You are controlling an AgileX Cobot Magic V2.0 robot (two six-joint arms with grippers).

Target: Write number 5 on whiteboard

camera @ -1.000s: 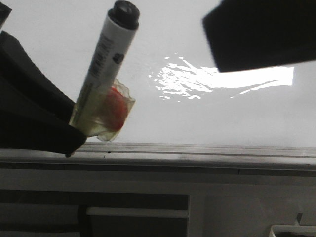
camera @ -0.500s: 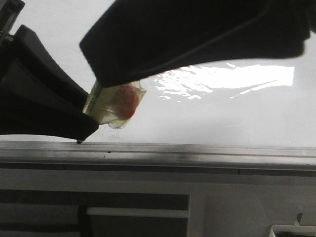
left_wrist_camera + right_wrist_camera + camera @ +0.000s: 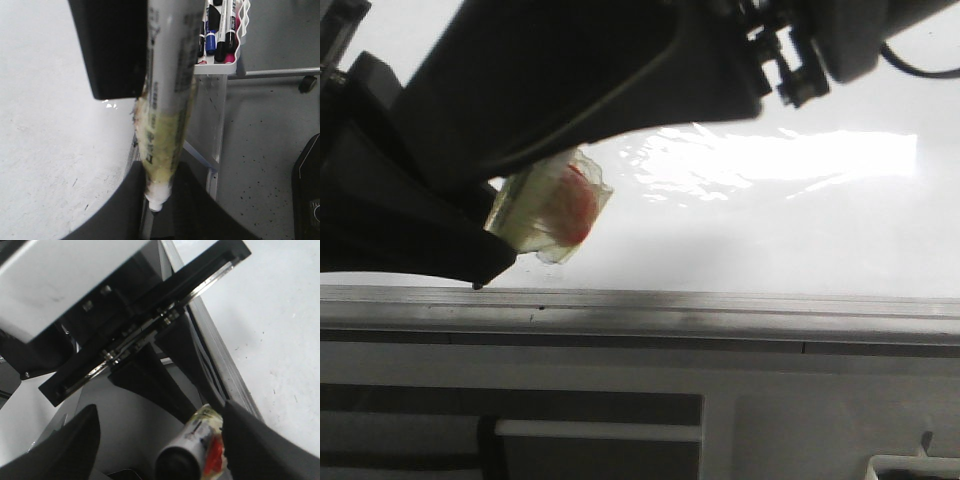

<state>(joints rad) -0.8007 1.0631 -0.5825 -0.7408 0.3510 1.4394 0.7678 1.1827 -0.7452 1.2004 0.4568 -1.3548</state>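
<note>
Here, marker [image 3: 167,95] (taped) in left jaws.

Bright, washed-out overall. Strong rippled glare on the whiteboard [image 3: 780,165], right of centre in the front view. Dark, underexposed right arm [image 3: 600,70] across the top. Soft close-up blur on the marker [image 3: 167,100] in both wrist views.

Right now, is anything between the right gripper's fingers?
Yes. In the right wrist view, the marker's black capped end sits between the open fingers of the right gripper, apparently not yet clamped. The left gripper holds the marker's other end.
</note>
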